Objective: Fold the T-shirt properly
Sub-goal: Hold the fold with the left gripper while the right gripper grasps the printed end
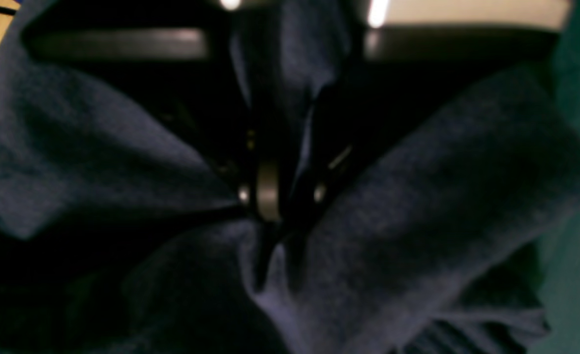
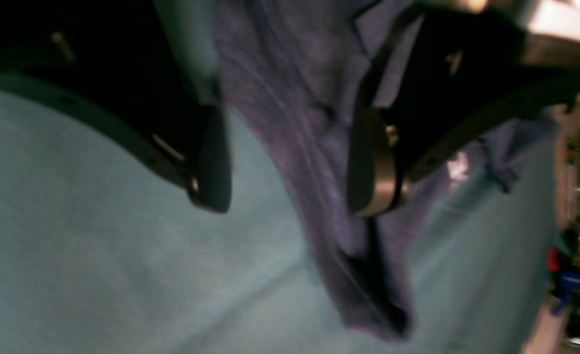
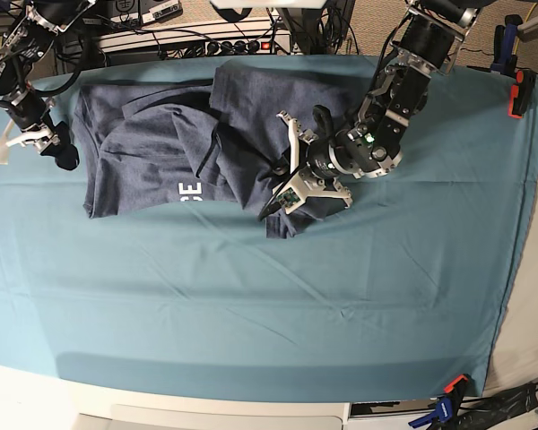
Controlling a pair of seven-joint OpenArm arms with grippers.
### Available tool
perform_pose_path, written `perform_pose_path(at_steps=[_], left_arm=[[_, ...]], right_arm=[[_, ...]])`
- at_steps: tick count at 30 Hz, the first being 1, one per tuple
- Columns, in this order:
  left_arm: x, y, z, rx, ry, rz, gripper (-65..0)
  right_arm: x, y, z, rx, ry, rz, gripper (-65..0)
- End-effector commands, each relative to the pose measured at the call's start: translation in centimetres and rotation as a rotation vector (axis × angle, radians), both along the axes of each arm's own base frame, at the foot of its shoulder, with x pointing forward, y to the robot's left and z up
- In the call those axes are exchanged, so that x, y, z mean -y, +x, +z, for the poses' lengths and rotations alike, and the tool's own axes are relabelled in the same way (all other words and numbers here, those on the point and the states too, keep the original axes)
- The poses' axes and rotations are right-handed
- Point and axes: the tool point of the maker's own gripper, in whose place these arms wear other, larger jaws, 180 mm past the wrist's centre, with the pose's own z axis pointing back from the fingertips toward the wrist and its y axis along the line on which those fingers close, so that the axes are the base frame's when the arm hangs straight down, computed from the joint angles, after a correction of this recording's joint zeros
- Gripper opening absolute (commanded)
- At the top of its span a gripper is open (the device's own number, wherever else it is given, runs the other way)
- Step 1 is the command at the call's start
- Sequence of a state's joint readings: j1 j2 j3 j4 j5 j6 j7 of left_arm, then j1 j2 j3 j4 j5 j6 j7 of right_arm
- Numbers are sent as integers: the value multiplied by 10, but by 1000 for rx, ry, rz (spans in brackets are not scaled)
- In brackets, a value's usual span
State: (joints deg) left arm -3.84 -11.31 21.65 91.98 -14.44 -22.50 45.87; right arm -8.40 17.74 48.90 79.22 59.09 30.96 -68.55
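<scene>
The T-shirt (image 3: 161, 152) lies crumpled across the far half of the teal table cloth (image 3: 251, 305), its bulk spread between the two arms. The left gripper (image 3: 291, 170) sits at the shirt's near right part, over a bunched, doubled-over flap; in the left wrist view dark fabric (image 1: 417, 206) wraps closely round both fingers and a pinched ridge of cloth runs up between them, so the jaws are clamped on the T-shirt. The right gripper (image 3: 49, 143) is at the shirt's opposite end, by the sleeve edge; in the right wrist view its two fingers (image 2: 211, 162) stand wide apart, with the shirt (image 2: 319, 147) in view between them, nearer the metal-tipped finger; whether it touches that finger cannot be told through the blur.

The shirt is a heathered slate-blue knit, soft and matte, creased into broad diagonal folds; white block letters (image 3: 190, 190) peek out at a fold near the lower hem. The table cloth is a smooth, flat woven sheet with faint wrinkles, held at the edges by clamps (image 3: 518, 94). The gripper fingers are black and angular, with dull metal pads and small screws
</scene>
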Motion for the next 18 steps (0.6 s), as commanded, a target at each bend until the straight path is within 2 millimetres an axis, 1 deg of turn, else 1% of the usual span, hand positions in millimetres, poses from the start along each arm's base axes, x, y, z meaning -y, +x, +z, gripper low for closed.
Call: perform_pose_path(at_steps=[1,5,7,15,18], left_arm=[[-5,4,2,13,22,4,-531],[-4,5,3,15,20,5,-531],[-4,5,3,15,20,5,-531],[-4,5,3,15,20,5,-531],[-4,5,3,15,20,5,-531]], right_arm=[[7,6,13,35,-30,3,-264],[3,2,6,-4,-63,50,-264],[-2,3,2,-19,-67,71,-264],[-46,24,-9,-44,-46,227,-264],[-54,29,-8,-42,-45,255,-264]])
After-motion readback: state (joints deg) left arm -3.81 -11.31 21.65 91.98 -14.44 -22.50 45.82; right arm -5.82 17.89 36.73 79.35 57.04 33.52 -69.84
